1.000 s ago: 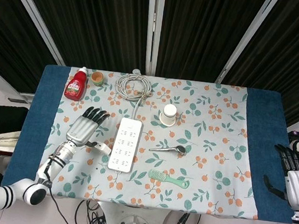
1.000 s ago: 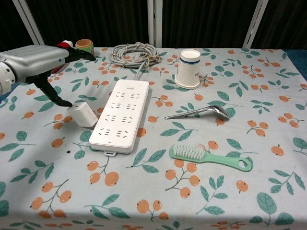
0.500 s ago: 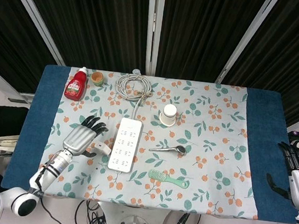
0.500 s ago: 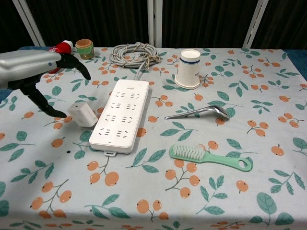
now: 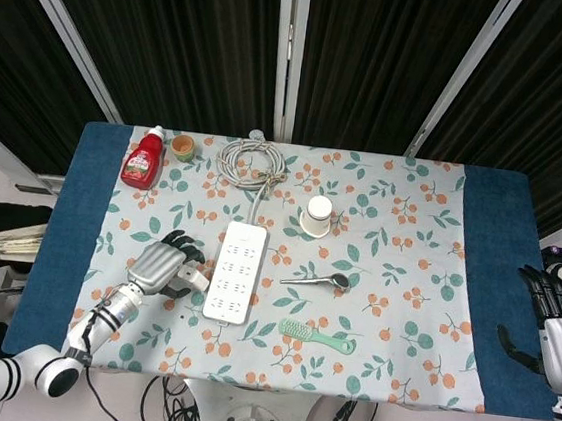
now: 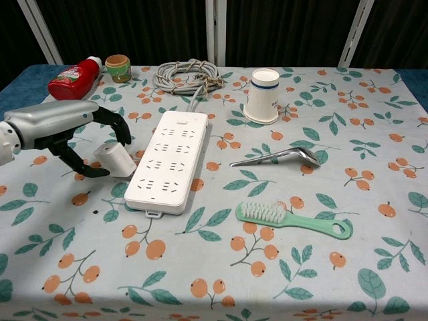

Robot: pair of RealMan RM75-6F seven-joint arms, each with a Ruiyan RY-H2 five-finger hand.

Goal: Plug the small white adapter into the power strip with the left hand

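The small white adapter [image 6: 115, 159] [image 5: 194, 280] lies on the cloth just left of the white power strip [image 6: 167, 160] [image 5: 235, 271]. My left hand [image 6: 70, 129] [image 5: 159, 267] hovers over the adapter from the left. Its dark fingertips [image 6: 122, 134] curl down above the adapter's far side, and the thumb [image 6: 85, 168] reaches toward its near left edge. The adapter still rests on the table, and no firm hold shows. My right hand [image 5: 561, 343] hangs past the table's right edge with its fingers apart, holding nothing.
The strip's coiled grey cable [image 6: 188, 72] lies at the back. A white paper cup [image 6: 263, 95], a metal spoon [image 6: 275, 157] and a green brush [image 6: 291, 219] lie right of the strip. A ketchup bottle [image 6: 70, 78] and a small cup [image 6: 118, 65] stand far left.
My left hand has dropped lower and come closer to the adapter, its fingers curling in around it. The adapter and the right hand have hardly moved.
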